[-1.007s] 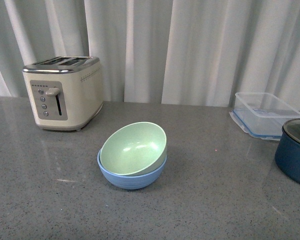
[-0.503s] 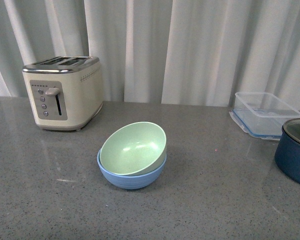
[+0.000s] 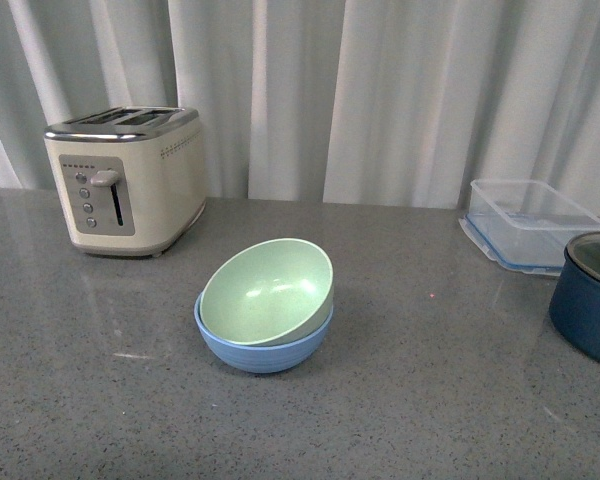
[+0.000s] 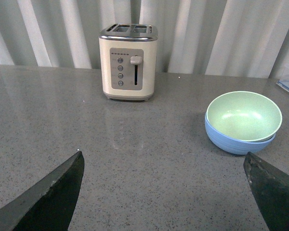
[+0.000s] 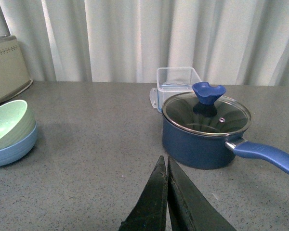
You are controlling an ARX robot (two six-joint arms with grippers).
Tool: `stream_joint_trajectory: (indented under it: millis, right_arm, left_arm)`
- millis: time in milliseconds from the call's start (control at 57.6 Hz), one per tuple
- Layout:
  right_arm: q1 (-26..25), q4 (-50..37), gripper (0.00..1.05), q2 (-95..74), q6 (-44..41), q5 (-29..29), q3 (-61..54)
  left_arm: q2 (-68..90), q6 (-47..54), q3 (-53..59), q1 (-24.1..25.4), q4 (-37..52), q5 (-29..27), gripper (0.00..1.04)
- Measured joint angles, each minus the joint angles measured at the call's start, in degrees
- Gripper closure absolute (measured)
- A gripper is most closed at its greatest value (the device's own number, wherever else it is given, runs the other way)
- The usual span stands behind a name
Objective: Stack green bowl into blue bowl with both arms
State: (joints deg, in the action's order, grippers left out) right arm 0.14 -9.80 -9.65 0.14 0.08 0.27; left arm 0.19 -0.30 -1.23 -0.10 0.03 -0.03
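Note:
The pale green bowl (image 3: 268, 290) sits tilted inside the light blue bowl (image 3: 265, 350) in the middle of the grey counter. Both also show in the left wrist view, green bowl (image 4: 244, 114) in blue bowl (image 4: 236, 141), and at the edge of the right wrist view, green bowl (image 5: 7, 124) in blue bowl (image 5: 14, 147). My left gripper (image 4: 164, 166) is open and empty, well short of the bowls. My right gripper (image 5: 164, 163) is shut on nothing, away from the bowls. Neither arm shows in the front view.
A cream toaster (image 3: 130, 180) stands at the back left. A clear plastic container (image 3: 532, 225) and a dark navy pot (image 3: 592, 300) with a glass lid (image 5: 206, 114) and blue handle (image 5: 265, 156) stand at the right. White curtains hang behind the counter.
The whole front view has shifted slightly; the bowls and toaster sit a little higher in the frame. The bowls keep their position relative to each other.

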Motion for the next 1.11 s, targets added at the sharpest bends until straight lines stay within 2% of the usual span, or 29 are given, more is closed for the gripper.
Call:
stream_joint_trajectory:
  millis: [104, 243, 799, 1111]
  right_arm:
    - [0.0, 9.42, 1.04, 8.31, -0.02, -0.11, 0.04]
    - [0.0, 9.7, 1.03, 9.4, -0.09, -0.13, 0.04]
    - [0.0, 9.7, 0.09, 9.4, -0.07, -0.13, 0.04]
    - [0.0, 9.7, 0.1, 9.4, -0.04, -0.13, 0.04]
  left_arm:
    - [0.0, 0.0, 0.0, 0.0, 0.0, -0.02, 0.07]
    - [0.0, 0.0, 0.0, 0.0, 0.0, 0.0, 0.07]
    - [0.0, 0.0, 0.0, 0.0, 0.0, 0.0, 0.07]
    - [0.0, 0.0, 0.0, 0.0, 0.0, 0.0, 0.07]
